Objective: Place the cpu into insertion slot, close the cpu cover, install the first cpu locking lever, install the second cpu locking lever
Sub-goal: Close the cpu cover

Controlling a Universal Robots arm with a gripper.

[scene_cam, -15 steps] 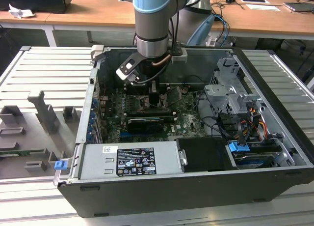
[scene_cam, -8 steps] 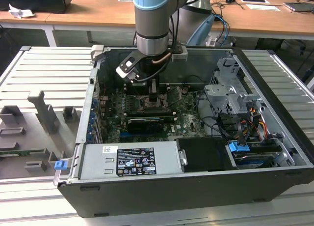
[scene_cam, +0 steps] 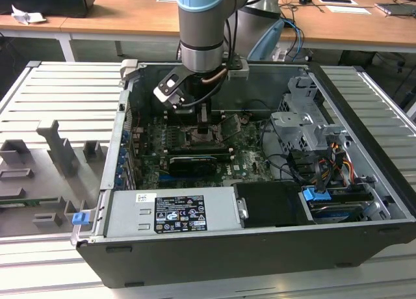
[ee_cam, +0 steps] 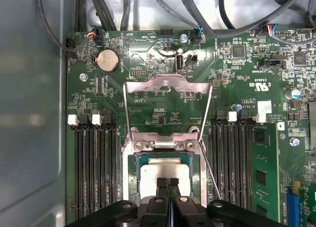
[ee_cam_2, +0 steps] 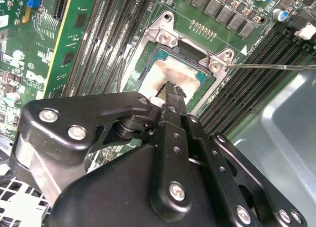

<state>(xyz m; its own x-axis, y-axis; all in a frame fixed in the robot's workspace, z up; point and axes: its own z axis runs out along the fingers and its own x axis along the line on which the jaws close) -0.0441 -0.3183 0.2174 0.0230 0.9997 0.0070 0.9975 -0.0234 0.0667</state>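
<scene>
Found the cpu (ee_cam: 165, 169) lying flat inside the insertion slot (ee_cam: 129, 187), on the green board within the open computer case (scene_cam: 260, 253). Noted, in the first wrist view, the cpu cover (ee_cam: 168, 83) swung open and lying back clear of the slot on its hinge side, with a thin wire lever (ee_cam: 211, 172) unlatched beside the slot. Recorded the gripper (ee_cam: 168, 182) directly over the cpu, fingers pressed together with nothing between them — tips at the chip's top face, actual contact not determinable.
</scene>
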